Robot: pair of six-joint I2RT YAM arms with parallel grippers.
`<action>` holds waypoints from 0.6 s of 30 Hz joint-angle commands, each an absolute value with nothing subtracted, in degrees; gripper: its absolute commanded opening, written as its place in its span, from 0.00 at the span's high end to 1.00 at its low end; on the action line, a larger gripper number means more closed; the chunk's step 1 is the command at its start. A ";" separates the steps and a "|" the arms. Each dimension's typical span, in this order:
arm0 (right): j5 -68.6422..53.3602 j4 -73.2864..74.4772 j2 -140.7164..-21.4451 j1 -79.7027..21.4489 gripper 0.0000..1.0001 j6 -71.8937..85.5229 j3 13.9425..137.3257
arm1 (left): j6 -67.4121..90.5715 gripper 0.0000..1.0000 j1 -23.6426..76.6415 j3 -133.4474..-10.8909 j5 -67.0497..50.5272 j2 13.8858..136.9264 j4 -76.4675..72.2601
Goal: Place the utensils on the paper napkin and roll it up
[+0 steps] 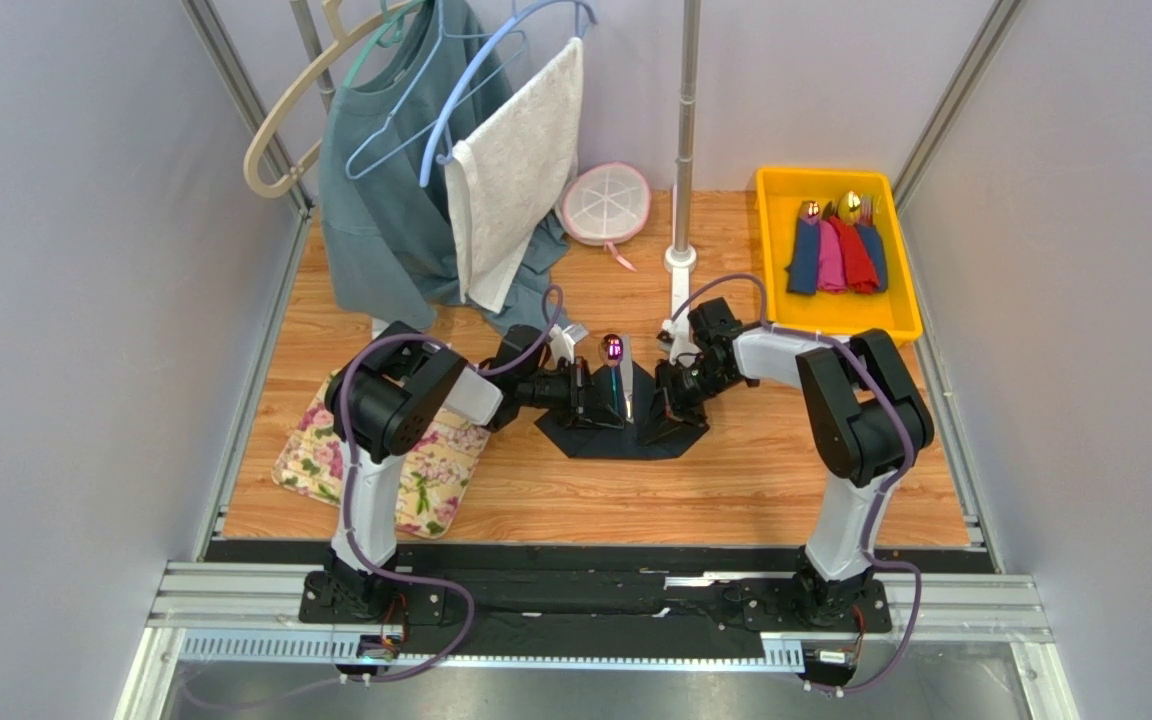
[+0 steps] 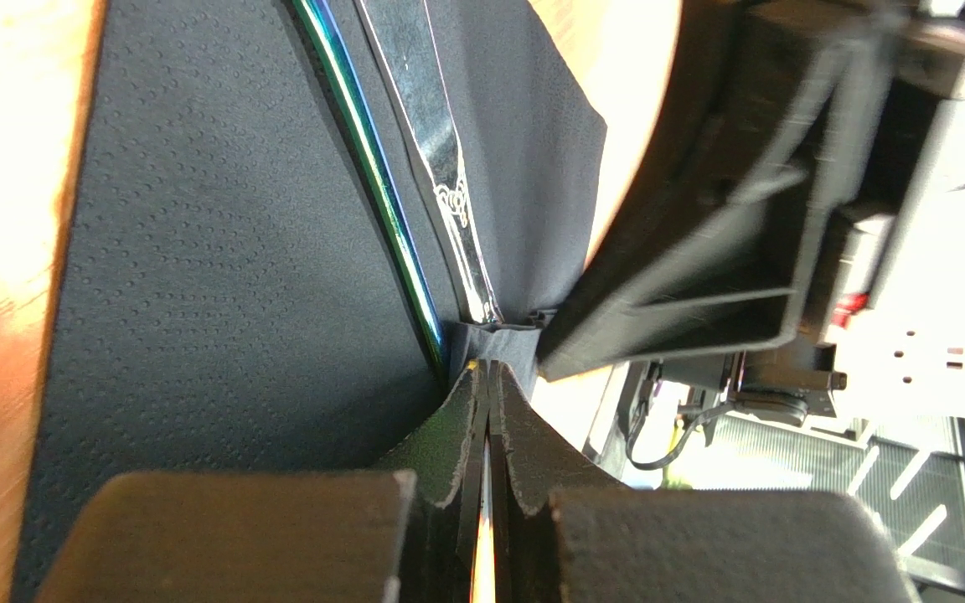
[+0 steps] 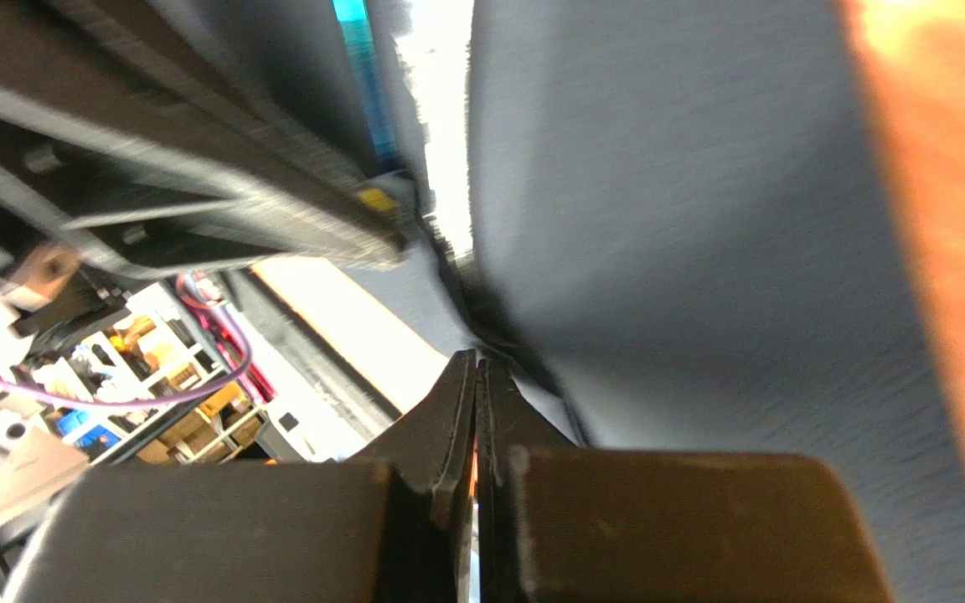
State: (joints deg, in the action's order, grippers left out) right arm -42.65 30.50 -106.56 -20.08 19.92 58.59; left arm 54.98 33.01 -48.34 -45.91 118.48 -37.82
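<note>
Nearest the arms' bases, a padded floral mat (image 1: 435, 477) lay on the wooden table (image 1: 778, 480), its corner just short of the front edge. Just beyond it the paper napkin (image 1: 620, 438) sat mid-table: thin, matt black, with a fine dimpled emboss, and its sides were drawn up rather than flat. The utensils (image 2: 431, 176) lay on it side by side, slim and glossy. One handle had a green-blue iridescent sheen and the other bore a small scrolled engraving; the spoon's purple-pink bowl pointed away from the arms.

The left gripper (image 2: 488, 383) had its jaws pressed together on a small bunched fold of the napkin at the handles' near end. The right gripper (image 3: 478, 377) met it there from the other side, jaws likewise closed. A crease of the napkin ran up to its tips, but the blur hid whether paper was caught between them.

Farther back stood a white pole (image 1: 684, 135) and a round white disc with a pink rim (image 1: 605, 203). At the far right, a rectangular yellow tray (image 1: 835, 320) held four rolled napkins (image 1: 835, 252), dark blue, pink, red and blue, with gold cutlery heads poking from their tops. At the far left, a teal shirt (image 1: 387, 195) and a nubbly white towel (image 1: 515, 165) hung from hangers
</note>
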 commanded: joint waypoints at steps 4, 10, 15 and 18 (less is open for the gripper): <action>-35.43 30.59 -108.90 -21.44 0.99 18.37 60.12 | 52.91 0.96 33.14 -49.48 -44.91 119.18 -37.44; -34.89 34.88 -103.02 -21.01 0.80 16.26 63.45 | 53.09 0.96 33.22 -49.48 -44.65 119.27 -37.09; -33.93 40.86 -97.39 -17.85 0.54 13.54 64.51 | 53.09 0.96 33.22 -49.39 -44.56 119.09 -37.09; -30.16 43.68 -96.33 -15.47 0.40 12.22 63.64 | 53.26 0.96 33.22 -49.39 -44.56 119.27 -37.18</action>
